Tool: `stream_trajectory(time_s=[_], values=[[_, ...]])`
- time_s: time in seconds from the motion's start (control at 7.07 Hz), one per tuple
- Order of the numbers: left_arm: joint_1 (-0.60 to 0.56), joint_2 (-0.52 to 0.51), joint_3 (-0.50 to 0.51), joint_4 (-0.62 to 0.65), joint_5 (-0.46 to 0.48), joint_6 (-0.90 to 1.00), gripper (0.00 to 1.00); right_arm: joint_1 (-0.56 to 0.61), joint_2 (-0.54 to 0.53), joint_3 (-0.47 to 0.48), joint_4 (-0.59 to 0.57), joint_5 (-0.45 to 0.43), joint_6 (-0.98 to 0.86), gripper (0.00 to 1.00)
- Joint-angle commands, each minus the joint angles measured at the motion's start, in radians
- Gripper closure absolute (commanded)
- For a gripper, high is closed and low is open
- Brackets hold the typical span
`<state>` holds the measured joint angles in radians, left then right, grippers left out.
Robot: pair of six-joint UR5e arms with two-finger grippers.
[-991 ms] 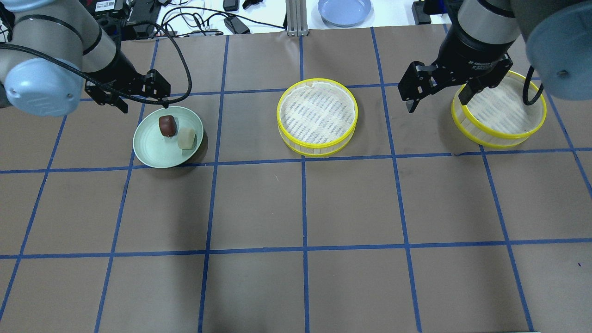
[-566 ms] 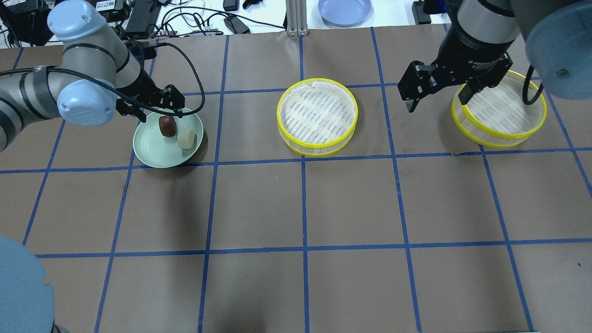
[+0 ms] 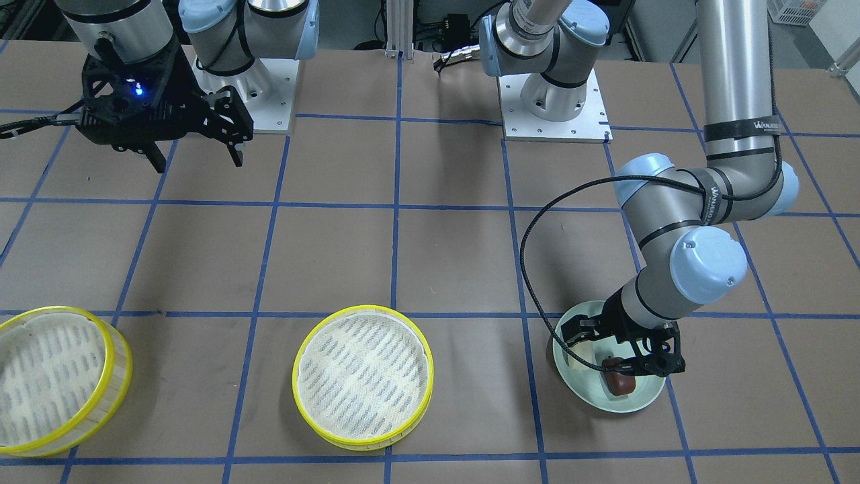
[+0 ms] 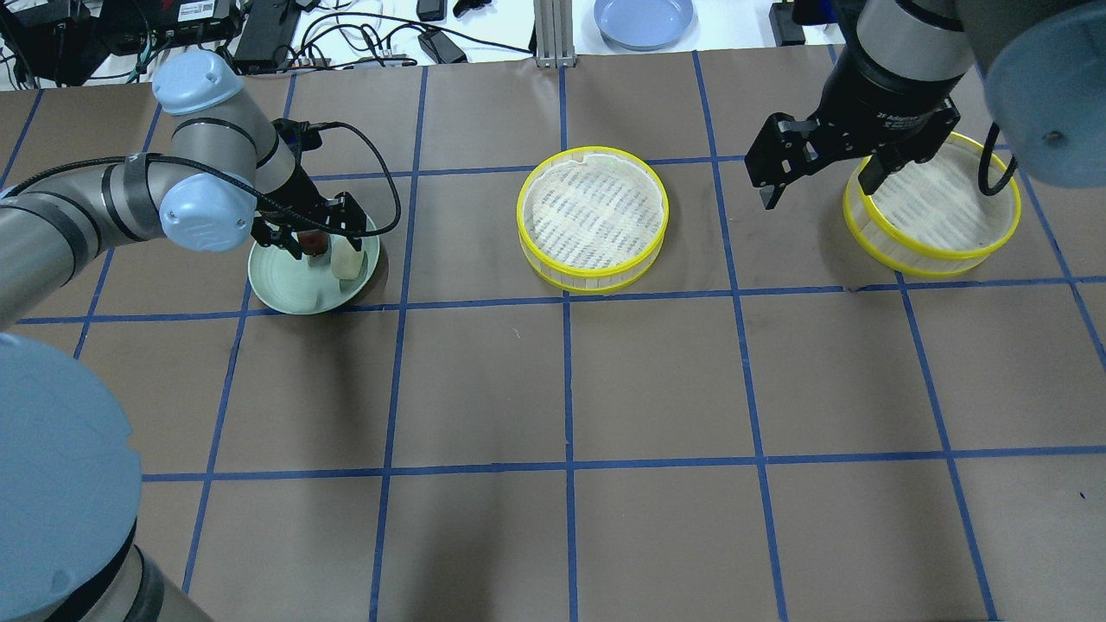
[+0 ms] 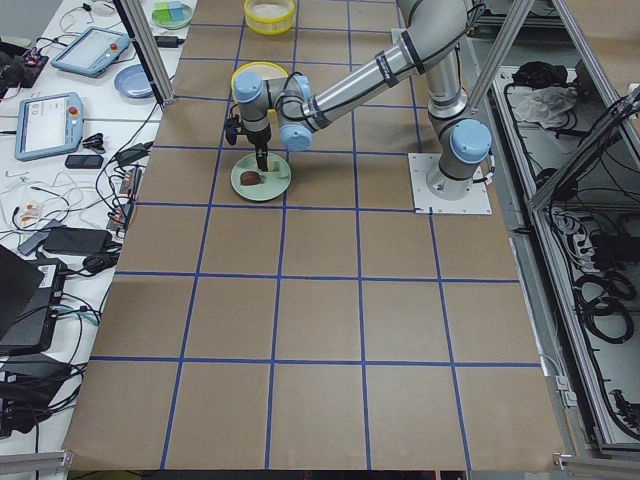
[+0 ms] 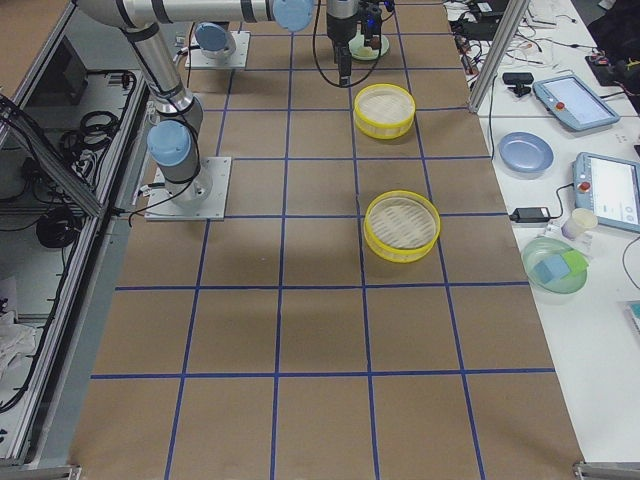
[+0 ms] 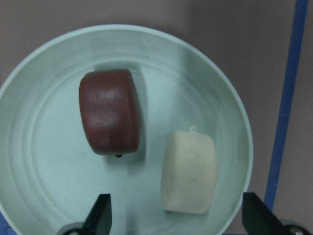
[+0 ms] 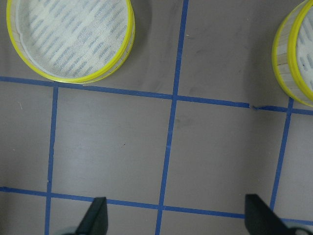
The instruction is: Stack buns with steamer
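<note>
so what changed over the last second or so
The left gripper swung in from beside the pale green plate and came down over it, open above the dark reddish-brown bun and cream-white bun, gripping nothing. The open right gripper, both yellow-rimmed steamers, buns and plate stayed put.

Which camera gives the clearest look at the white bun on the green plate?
The left wrist view: the white bun shows large, whole and unobstructed on the plate. Overhead shows it small, under the left gripper. The front-facing view mostly hides it, and in the side views it is too small to make out.
</note>
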<state>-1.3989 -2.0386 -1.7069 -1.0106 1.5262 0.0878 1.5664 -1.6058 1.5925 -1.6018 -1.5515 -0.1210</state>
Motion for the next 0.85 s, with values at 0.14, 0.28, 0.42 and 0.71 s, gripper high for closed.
stream_trajectory(time_s=[0.14,0.28,0.42,0.71], values=[[0.0,-0.023,0.001,0.0,-0.003,0.0,0.16,-0.008,0.023,-0.015,-0.022,0.001,-0.003,0.0],[0.0,-0.025,0.001,-0.002,-0.004,0.0,0.21,-0.009,0.041,-0.016,-0.026,-0.009,-0.009,0.0],[0.0,-0.028,0.001,-0.002,-0.023,0.0,0.21,-0.011,0.055,-0.017,-0.029,-0.009,-0.011,0.0],[0.0,-0.035,0.004,-0.002,-0.046,0.001,0.37,-0.035,0.091,-0.016,-0.12,-0.018,-0.015,0.01]])
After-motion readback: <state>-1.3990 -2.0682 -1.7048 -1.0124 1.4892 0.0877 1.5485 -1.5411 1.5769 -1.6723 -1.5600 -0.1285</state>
